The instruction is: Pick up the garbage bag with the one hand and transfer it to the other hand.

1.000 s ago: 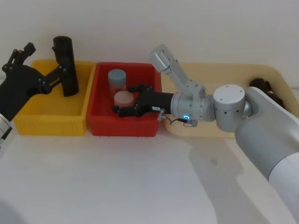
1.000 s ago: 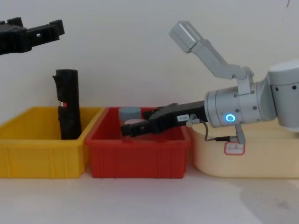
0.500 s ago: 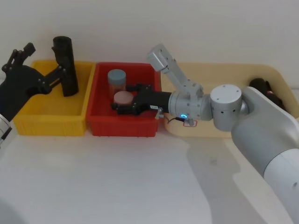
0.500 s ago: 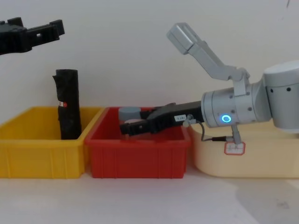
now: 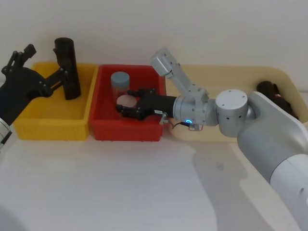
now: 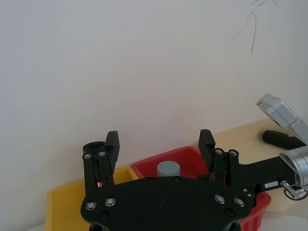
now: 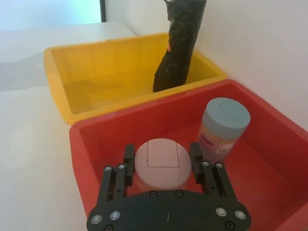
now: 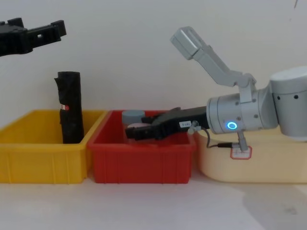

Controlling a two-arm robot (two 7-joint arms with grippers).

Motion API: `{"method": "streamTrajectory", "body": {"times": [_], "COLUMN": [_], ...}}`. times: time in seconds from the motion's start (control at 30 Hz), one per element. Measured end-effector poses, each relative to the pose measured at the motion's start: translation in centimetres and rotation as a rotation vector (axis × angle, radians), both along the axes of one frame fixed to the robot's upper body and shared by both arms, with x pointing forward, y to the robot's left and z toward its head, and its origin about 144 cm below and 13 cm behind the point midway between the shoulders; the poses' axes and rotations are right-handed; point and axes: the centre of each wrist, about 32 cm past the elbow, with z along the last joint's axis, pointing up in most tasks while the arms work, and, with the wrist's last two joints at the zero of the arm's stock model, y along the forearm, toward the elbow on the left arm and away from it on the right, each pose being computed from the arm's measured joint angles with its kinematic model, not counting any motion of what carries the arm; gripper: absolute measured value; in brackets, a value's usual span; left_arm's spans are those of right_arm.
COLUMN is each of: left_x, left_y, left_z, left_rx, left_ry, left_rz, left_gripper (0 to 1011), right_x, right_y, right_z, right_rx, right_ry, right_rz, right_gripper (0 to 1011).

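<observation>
Garbage bag [image 5: 66,67] upright in yellow bin [image 5: 50,120], 10 o'clock on table. Left gripper [image 6: 160,144] raised, spread wide, holding nothing. Right gripper [image 7: 161,162] straddles pink-capped jar [image 7: 161,163] in red bin [image 5: 103,130], closed, gripping it. Best: lower left gripper, clamp bag mid-height.

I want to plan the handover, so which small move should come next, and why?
Probably the left gripper should descend toward the garbage bag. It hangs open above the yellow bin, where the bag stands upright and ungrasped, while the right gripper is closed on the pink-capped jar in the red bin.
</observation>
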Motion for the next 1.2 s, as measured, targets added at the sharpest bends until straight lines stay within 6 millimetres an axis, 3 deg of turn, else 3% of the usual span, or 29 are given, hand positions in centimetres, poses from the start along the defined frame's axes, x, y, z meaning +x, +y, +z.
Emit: {"method": "streamTrajectory", "body": {"times": [0.3, 0.7, 1.2], "left_x": [0.0, 0.0, 0.0], "left_y": [0.0, 0.0, 0.0], "left_z": [0.0, 0.0, 0.0], "left_rx": [0.0, 0.0, 0.0], "left_ry": [0.0, 0.0, 0.0], "left_rz": [0.0, 0.0, 0.0], "left_gripper": [1001, 1002, 1002], "right_x": [-0.2, -0.6, -1.2], "right_y": [-0.3, -1.2, -4.7], "right_z": [0.1, 2.7, 6.2], "right_rx": [0.004, 0.106, 0.256], "right_ry": [-0.014, -0.091, -0.198], "right_rz": [-0.002, -0.042, -0.2], "right_gripper": [663, 663, 663]}}
